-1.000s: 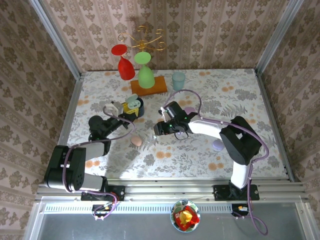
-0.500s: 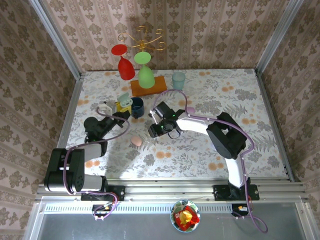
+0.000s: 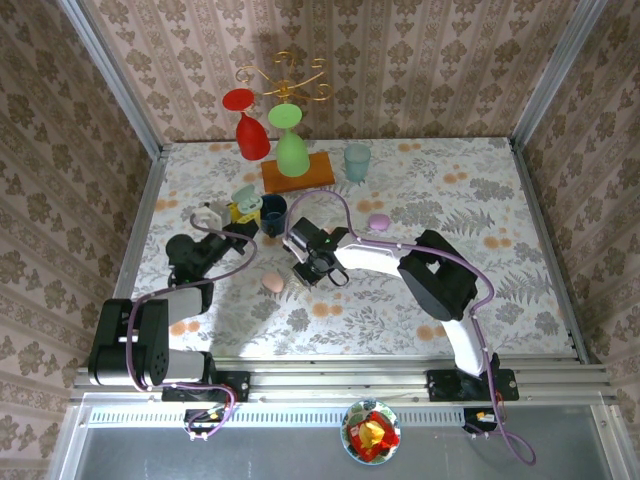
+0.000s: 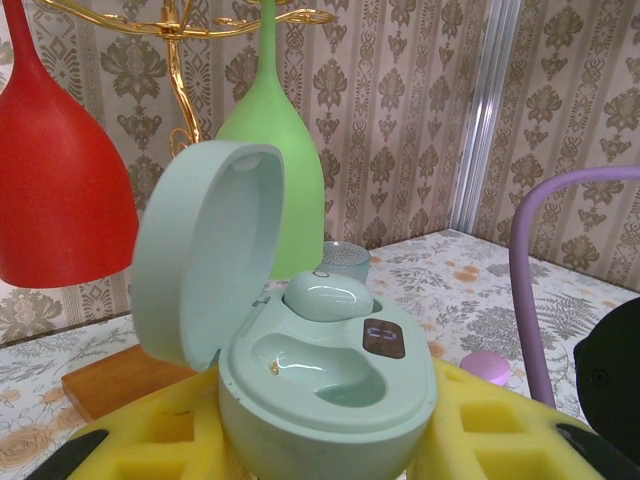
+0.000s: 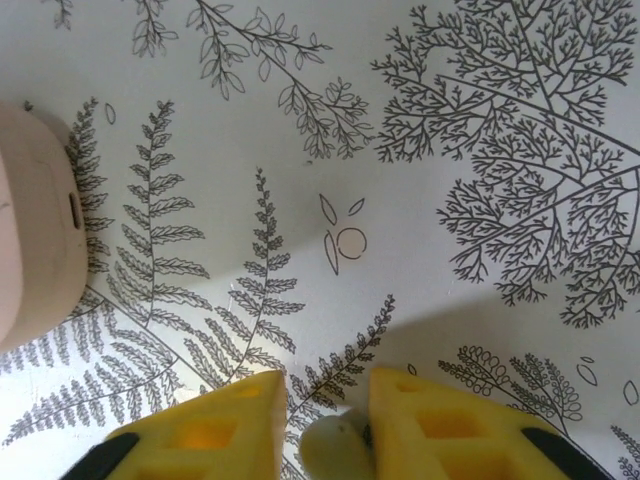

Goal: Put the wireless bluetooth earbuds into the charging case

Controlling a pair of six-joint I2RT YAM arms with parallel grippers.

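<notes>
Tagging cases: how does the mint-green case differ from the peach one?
The mint-green pebble-shaped plastic case is open, lid raised; the peach pebble-shaped case looks shut. The mint one sits clamped in the left pincer; the peach one lies on the floral table. Both are rounded and pastel.

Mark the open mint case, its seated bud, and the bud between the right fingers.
mint case [image 4: 320,430], left wrist view, base front.
seated bud [image 4: 327,297], left wrist view, rounded top.
pale bud [image 5: 333,450], right wrist view, visible side.

You find no readable text, brand or number anywhere. Dark panel [image 4: 384,338] on mint charging case [image 4: 330,400] shows faint bluish marks, too small for you to read.
</notes>
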